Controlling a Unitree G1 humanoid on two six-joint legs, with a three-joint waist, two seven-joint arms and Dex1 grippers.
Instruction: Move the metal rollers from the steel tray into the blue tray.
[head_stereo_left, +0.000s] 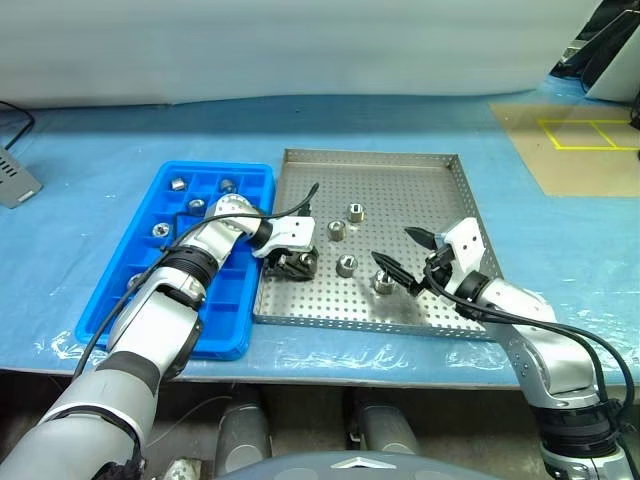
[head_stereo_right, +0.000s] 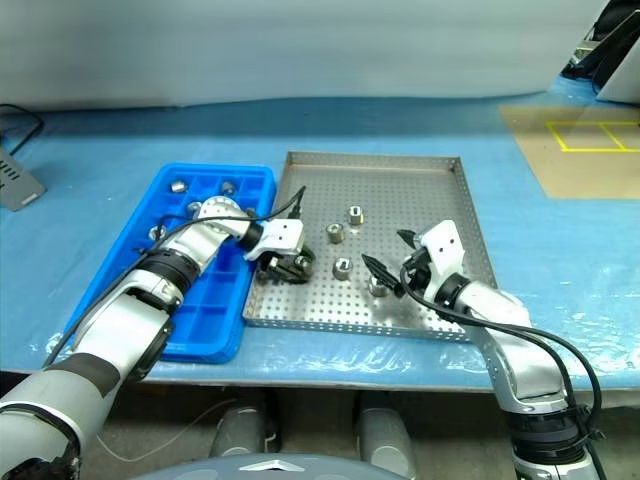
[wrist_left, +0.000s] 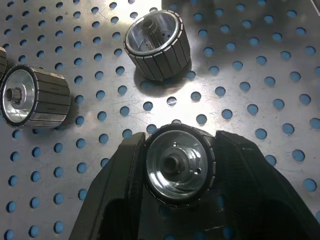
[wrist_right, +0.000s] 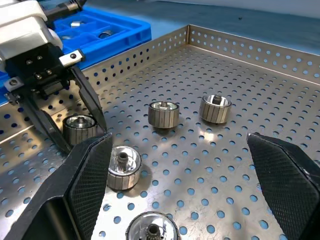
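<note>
Clamping one metal roller (wrist_left: 176, 166) on the steel tray (head_stereo_left: 420, 190), left end effector (head_stereo_left: 292, 264) pinches it.

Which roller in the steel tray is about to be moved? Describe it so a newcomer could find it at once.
Start at the steel tray, then go to its edge beside the blue tray. There the left tool is shut on one roller; the other rollers in this tray lie loose on the perforated floor.
</note>
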